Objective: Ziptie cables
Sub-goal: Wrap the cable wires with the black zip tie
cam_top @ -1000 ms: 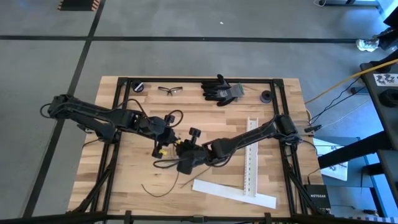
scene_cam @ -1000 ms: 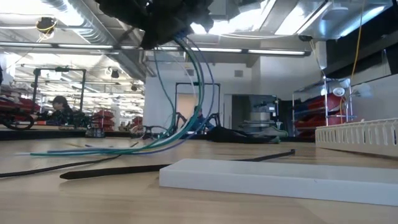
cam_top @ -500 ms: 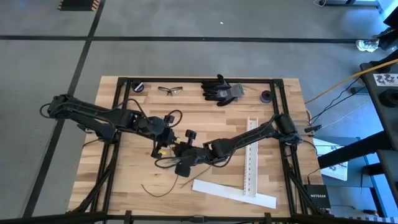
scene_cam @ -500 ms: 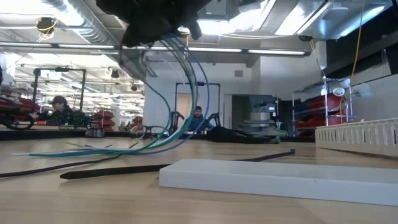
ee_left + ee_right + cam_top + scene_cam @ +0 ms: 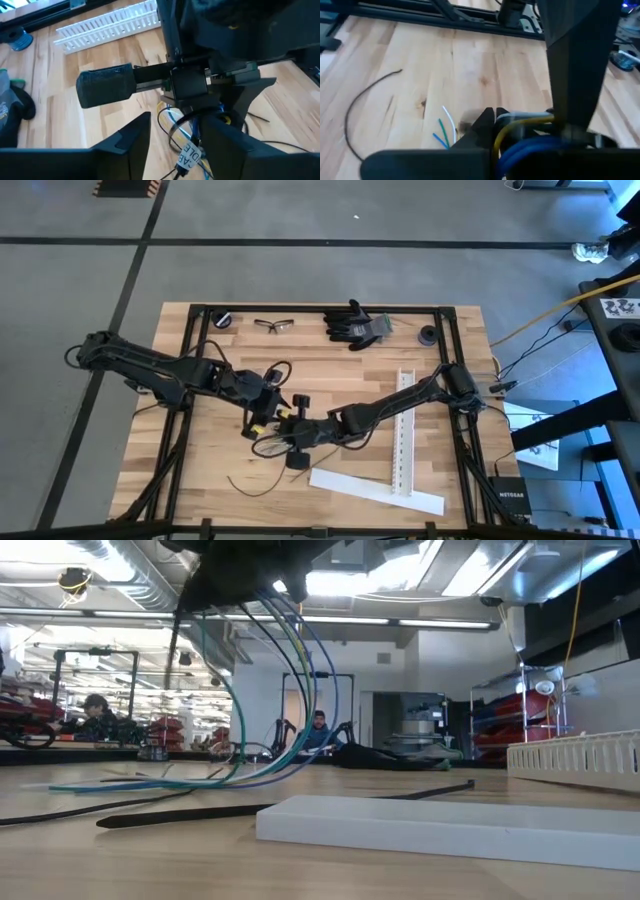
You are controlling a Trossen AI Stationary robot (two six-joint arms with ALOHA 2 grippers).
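The cables [image 5: 290,660], thin blue, green and grey wires, hang fanned out below both grippers in the low view. Their free ends [image 5: 110,783] rest on the table. My right gripper [image 5: 284,434] is shut on them near the table's middle. My left gripper [image 5: 262,411] is right beside it, toward the table's left. In its wrist view it stands open [image 5: 177,121], with the cables [image 5: 186,134] and a thin black loop [image 5: 169,131] between its fingers. One black ziptie [image 5: 250,485] lies curved on the wood nearer the front edge, also in the right wrist view [image 5: 357,107]. My right gripper holds the bundle of cables [image 5: 532,145] between its shut fingers, some way from their free ends [image 5: 445,132]. The gripper slants down from the table's right. The held stretch is clear of the table and the rest droops in slack curves onto the wood. My left gripper has the cables between its open fingers [image 5: 131,142]; I cannot tell whether it touches them.
A white perforated strip [image 5: 405,430] and a flat white strip [image 5: 375,490] lie right of the grippers. Black gloves [image 5: 357,325], safety glasses [image 5: 273,325] and small black rolls [image 5: 428,335] sit along the far edge. A black frame [image 5: 320,308] borders the table.
The hanging cables, already in separate loose arcs a second ago, have spread somewhat wider, while their ends have stayed on the table. My right gripper has turned at the wrist and sunk slightly, still shut on the cables.
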